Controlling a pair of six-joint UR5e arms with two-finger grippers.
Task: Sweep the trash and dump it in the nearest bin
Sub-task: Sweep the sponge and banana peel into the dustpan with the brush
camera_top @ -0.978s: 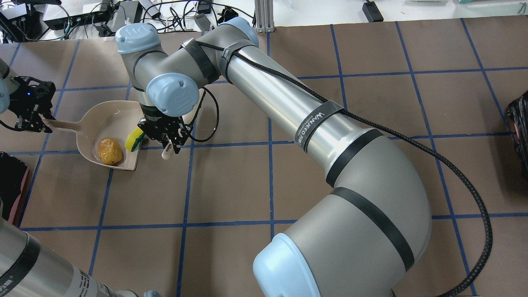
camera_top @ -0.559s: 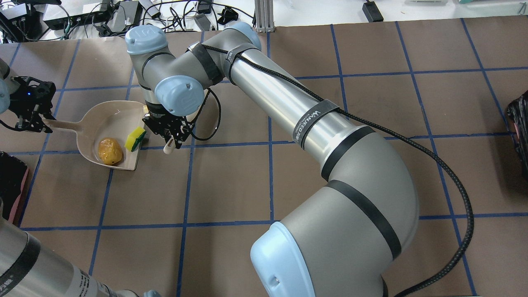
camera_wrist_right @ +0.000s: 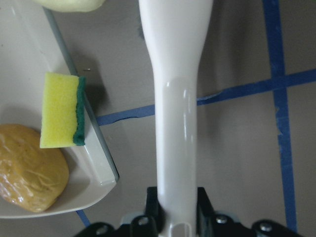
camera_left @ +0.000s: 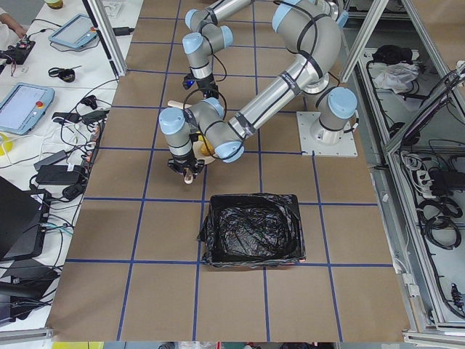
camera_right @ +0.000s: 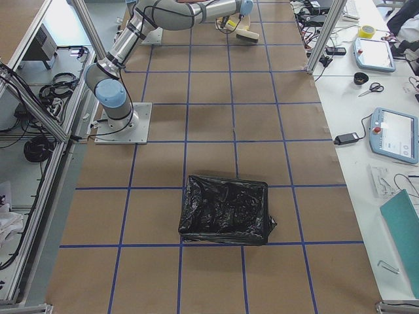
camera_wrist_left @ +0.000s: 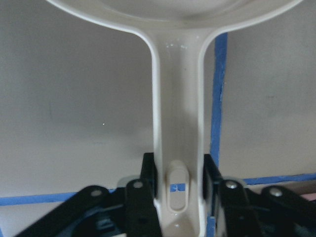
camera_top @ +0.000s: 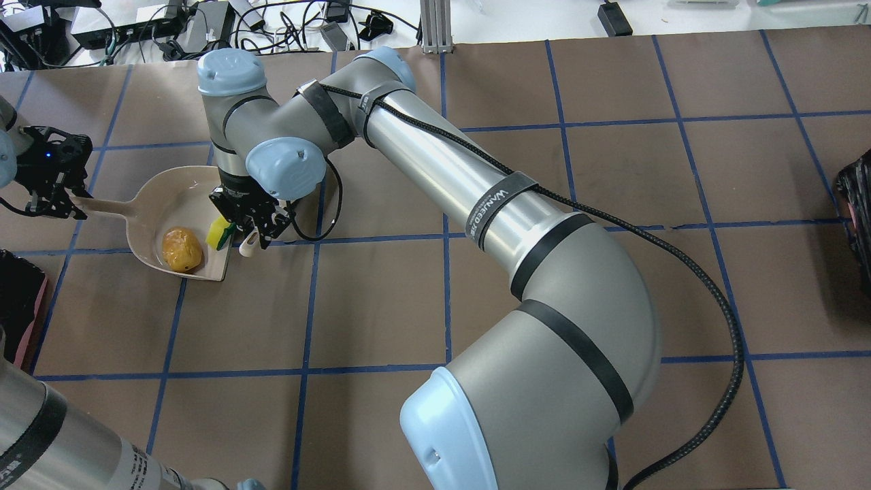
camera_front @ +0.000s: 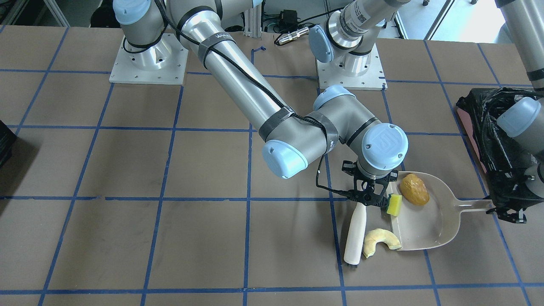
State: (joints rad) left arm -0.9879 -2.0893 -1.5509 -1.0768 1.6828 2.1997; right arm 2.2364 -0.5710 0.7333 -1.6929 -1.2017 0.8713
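Note:
My left gripper (camera_front: 508, 210) is shut on the handle (camera_wrist_left: 178, 123) of the white dustpan (camera_front: 429, 225), which lies flat on the table. The brown-orange bread lump (camera_front: 414, 189) lies inside the pan. The yellow-and-green sponge (camera_front: 394, 205) sits on the pan's open lip. The pale crescent (camera_front: 379, 241) lies on the table against that lip. My right gripper (camera_front: 369, 196) is shut on a white brush (camera_front: 355, 236), which lies just beside the crescent and sponge. The pink bin with the black bag (camera_front: 488, 127) stands close behind my left gripper.
In the overhead view the bin (camera_top: 17, 306) shows at the left edge, just nearer than the pan (camera_top: 170, 201). A second black-bagged bin (camera_top: 857, 218) stands at the far right edge. My right arm (camera_top: 476, 197) reaches across the table's middle.
My right gripper has moved the brush left, closer to the dustpan's lip. The sponge has barely shifted. My left gripper and the pan have not moved.

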